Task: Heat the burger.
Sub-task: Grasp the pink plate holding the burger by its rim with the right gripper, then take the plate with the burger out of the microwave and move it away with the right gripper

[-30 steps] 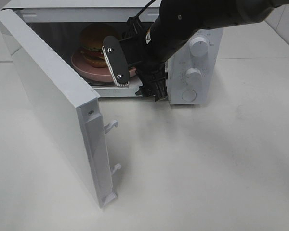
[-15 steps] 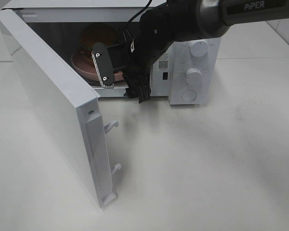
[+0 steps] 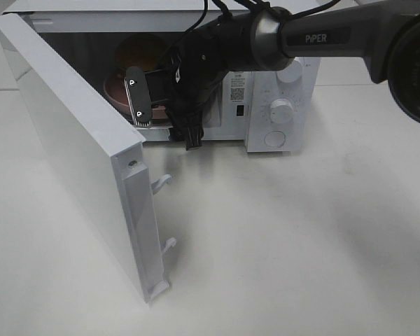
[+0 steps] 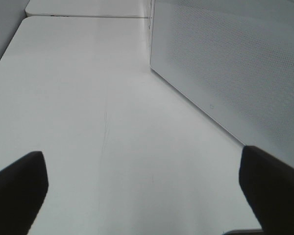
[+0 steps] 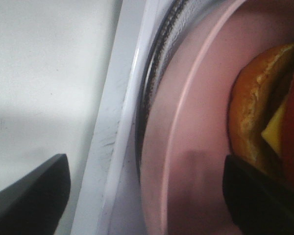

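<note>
Item: burger (image 3: pixel 141 52) — on its pink plate (image 5: pixel 186 161), inside the microwave (image 3: pixel 273 91) at the table's (image 3: pixel 301 231) far edge, on the glass turntable. Door (image 3: pixel 77 154) swung wide toward the near left corner.

Item: right pincer (image 3: pixel 157 105) — at the cavity mouth over the plate's rim; jaws apart, nothing between them, as my wrist view shows.

Item: left pincer (image 4: pixel 142 191) — jaws wide apart, holding nothing, low over bare table beside the door's mesh panel.

Step in hand, as I judge it: seat the plate and clear the cavity. I would draw the right arm straight out, level, keeping the fingers off the plate rim — a nudge could slide the plate across the turntable. Door and dials (image 3: pixel 285 91) remain to be handled.
</note>
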`<state>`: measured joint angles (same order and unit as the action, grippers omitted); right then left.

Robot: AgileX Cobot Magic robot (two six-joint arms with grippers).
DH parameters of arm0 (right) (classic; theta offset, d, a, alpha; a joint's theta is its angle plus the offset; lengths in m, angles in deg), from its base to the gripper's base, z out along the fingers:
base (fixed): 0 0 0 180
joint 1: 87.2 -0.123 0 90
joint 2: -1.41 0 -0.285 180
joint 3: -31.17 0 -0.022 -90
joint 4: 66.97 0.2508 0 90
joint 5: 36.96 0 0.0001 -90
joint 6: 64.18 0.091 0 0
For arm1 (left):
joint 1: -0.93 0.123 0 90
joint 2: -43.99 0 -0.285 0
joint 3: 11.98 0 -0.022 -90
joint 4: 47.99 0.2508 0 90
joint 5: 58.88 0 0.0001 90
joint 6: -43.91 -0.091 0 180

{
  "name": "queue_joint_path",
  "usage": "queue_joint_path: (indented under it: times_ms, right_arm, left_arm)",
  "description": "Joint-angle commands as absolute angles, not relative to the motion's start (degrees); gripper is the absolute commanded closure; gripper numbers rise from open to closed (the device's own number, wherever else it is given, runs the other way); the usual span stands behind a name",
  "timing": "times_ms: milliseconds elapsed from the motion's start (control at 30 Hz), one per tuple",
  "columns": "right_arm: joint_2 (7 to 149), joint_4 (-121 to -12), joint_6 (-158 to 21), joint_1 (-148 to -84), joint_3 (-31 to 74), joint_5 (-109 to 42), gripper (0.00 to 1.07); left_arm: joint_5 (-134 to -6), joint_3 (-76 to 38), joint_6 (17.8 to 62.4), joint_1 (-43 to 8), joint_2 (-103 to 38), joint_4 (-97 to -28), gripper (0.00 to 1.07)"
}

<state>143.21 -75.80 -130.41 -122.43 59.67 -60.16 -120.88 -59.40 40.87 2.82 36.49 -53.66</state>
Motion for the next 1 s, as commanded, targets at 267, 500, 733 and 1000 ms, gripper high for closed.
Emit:
queue_joint_path:
  times_ms: [267,500,733,1000]
  right_arm:
    - [145.9,-73.2,-131.2,-120.5,61.6,-60.3,0.3]
    - [146.6,-71.7,-131.4,-120.1,61.8,-59.0,0.66]
    - [146.5,-71.3,-131.4,-120.1,62.2,-59.1,1.07]
    - [146.2,-64.2,-139.2,-120.1,62.2,-62.6,1.07]
  left_arm:
    - [-120.2,-59.6,40.8,2.8,37.4,-53.8,0.08]
    - [-120.2,-59.6,40.8,2.8,37.4,-53.8,0.08]
    - [-120.2,-59.6,40.8,2.8,37.4,-53.8,0.08]
    - [-120.2,-59.6,40.8,2.8,37.4,-53.8,0.08]
